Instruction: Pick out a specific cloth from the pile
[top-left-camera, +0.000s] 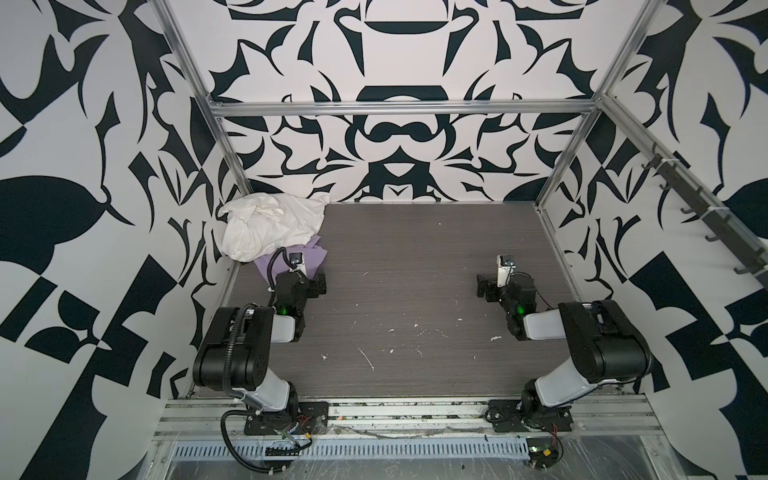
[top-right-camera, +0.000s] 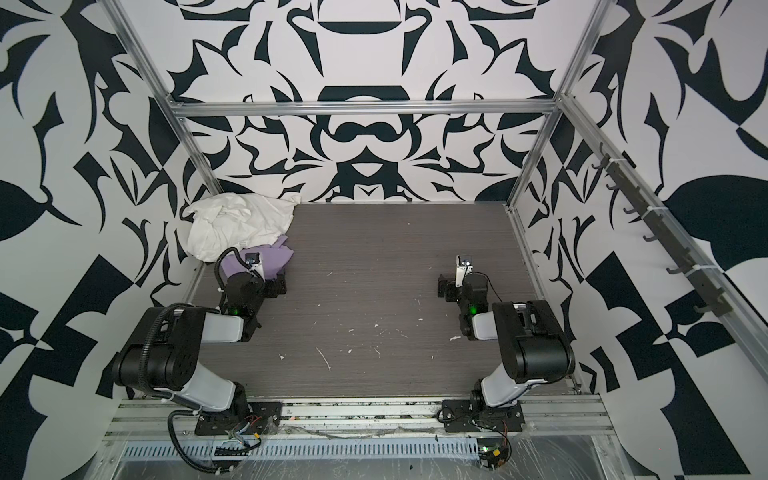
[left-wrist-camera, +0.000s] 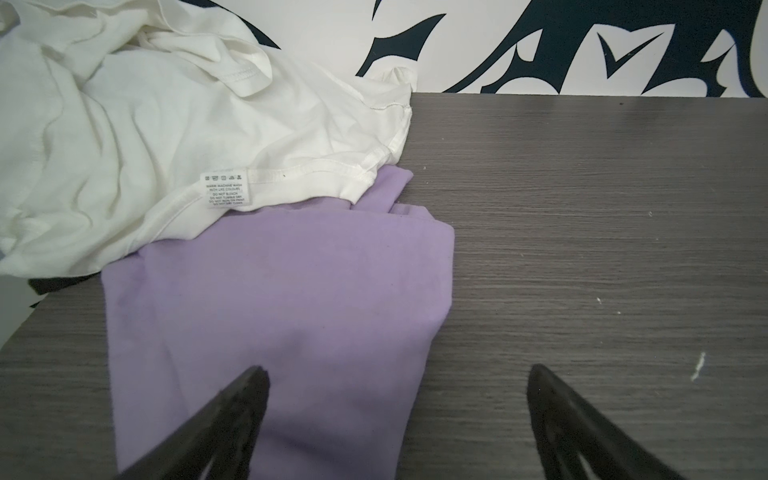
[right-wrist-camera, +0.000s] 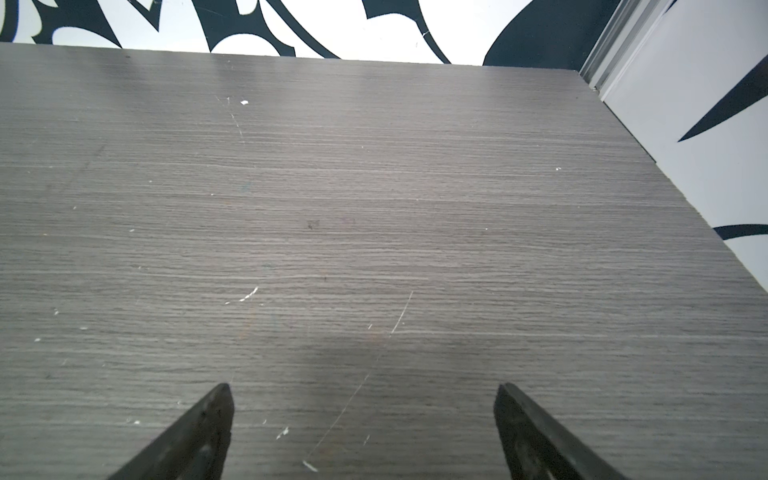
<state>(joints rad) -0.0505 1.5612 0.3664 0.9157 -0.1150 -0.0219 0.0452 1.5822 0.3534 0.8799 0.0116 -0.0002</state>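
Soft lilac cloth (left-wrist-camera: 282, 299), folded flat, lies near the far-left corner of the grey wood-grain table (right-wrist-camera: 415, 187). Its far edge is tucked under the hem of the large crumpled off-white garment (left-wrist-camera: 145, 137) that makes up most of the pile (top-left-camera: 270, 224). Most of the lilac is exposed on the arm's side. A printed white care label (left-wrist-camera: 227, 189) sits on the white hem, right at the overlap. A sliver of black fabric (left-wrist-camera: 50, 284) shows from under the white garment, beside the lilac cloth's edge.

Left gripper (left-wrist-camera: 397, 370): jaws spread wide, nothing held. One finger is over the lilac cloth and the other over bare table, so the cloth's folded side edge lies between them. Contact with the fabric cannot be told.

Right gripper (right-wrist-camera: 363, 386): jaws equally wide, empty, over bare table well apart from the pile.

Judgement: the step in hand is the approach to grasp. To do it well, descend on the exposed lilac, away from the white hem and label, and pinch the folded edge only. Then draw it low toward the open table so the white garment slides off instead of trailing along.
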